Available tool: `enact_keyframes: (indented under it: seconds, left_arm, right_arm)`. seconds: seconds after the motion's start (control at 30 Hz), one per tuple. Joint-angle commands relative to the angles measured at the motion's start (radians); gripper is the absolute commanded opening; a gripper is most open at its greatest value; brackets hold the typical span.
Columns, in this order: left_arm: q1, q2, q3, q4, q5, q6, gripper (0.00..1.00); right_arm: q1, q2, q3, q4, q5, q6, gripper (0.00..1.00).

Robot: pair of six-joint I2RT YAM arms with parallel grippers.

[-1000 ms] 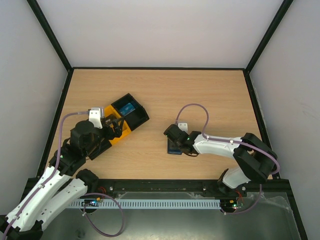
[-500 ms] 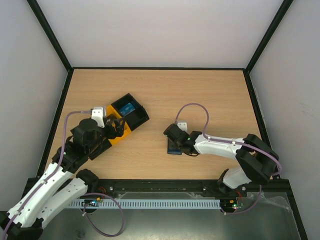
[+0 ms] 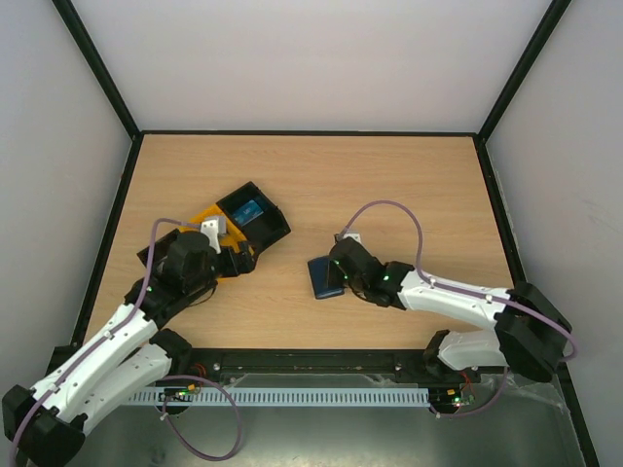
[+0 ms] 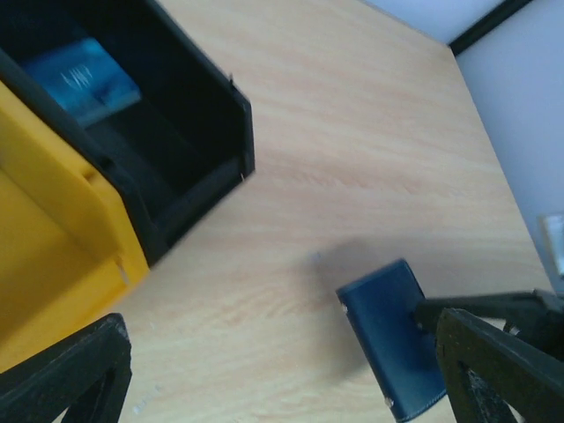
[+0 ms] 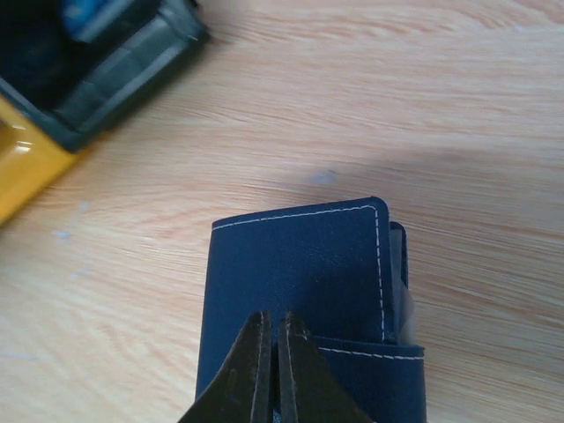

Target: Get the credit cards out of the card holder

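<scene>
**Fig. Card holder gripped by the right arm, with one card already out.**
Your right tool is clenched on the edge of the folded card holder, which appears to be lifted just off the surface, mid-table. Your left tool stands released beside the black tray, where a blue card lies. The step in hand is probably presenting the holder. Next, it likely needs opening and steadying so the left tool can pinch a card edge.

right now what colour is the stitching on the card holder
White stitching on the dark blue card holder, clearest in the right wrist view.
</scene>
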Motion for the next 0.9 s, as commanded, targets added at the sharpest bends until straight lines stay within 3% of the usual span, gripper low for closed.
enact_keyframes:
  seconds: [0.0, 0.17, 0.4, 0.6, 0.87]
  left_arm:
    - [0.005, 0.011, -0.086, 0.155, 0.199, -0.143, 0.93]
    - [0.005, 0.006, -0.182, 0.363, 0.336, -0.280, 0.91]
    - [0.003, 0.003, -0.266, 0.654, 0.401, -0.439, 0.92]
    - [0.001, 0.039, -0.282, 0.723, 0.402, -0.477, 0.91]
    - [-0.027, 0.069, -0.296, 0.734, 0.391, -0.498, 0.81]
  right_arm:
    - [0.011, -0.094, -0.006, 0.113, -0.065, 0.012, 0.02]
    - [0.011, -0.175, -0.001, 0.208, -0.135, 0.063, 0.02]
    - [0.022, -0.202, 0.012, 0.298, -0.235, 0.141, 0.02]
    - [0.030, -0.178, -0.009, 0.427, -0.314, 0.217, 0.02]
    - [0.061, -0.121, 0.000, 0.510, -0.313, 0.249, 0.02]
